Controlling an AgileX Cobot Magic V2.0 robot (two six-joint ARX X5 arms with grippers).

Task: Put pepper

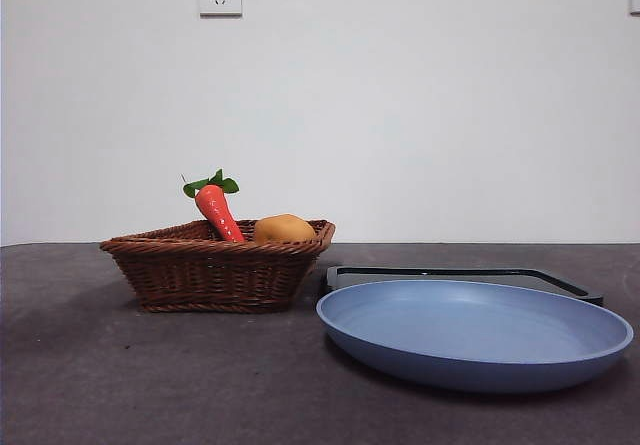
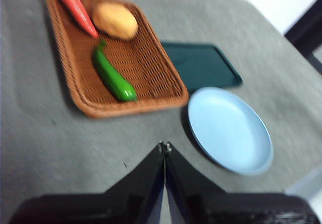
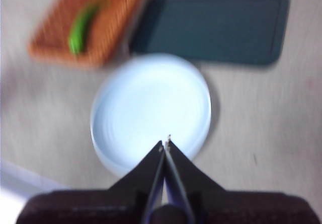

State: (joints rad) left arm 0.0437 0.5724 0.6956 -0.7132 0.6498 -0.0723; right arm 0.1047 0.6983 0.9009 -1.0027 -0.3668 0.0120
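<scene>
Pepper (image 2: 112, 76) lies flat on the floor of the wicker basket (image 2: 75, 90), beside the carrot (image 2: 74, 5) and the round yellow-orange item (image 2: 115, 20). Just outside the basket sit the blue plate (image 2: 230, 129) and a dark tray (image 2: 201, 65). Left gripper (image 2: 164, 146) and right gripper (image 3: 165, 142) both hang above the table, jaws pressed together, holding nothing.

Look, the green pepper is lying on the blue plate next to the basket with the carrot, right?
Not quite. The pepper is lying inside the basket, near the carrot and the round yellow-orange item. The blue plate beside the basket has nothing on it. The left wrist view shows this.
</scene>
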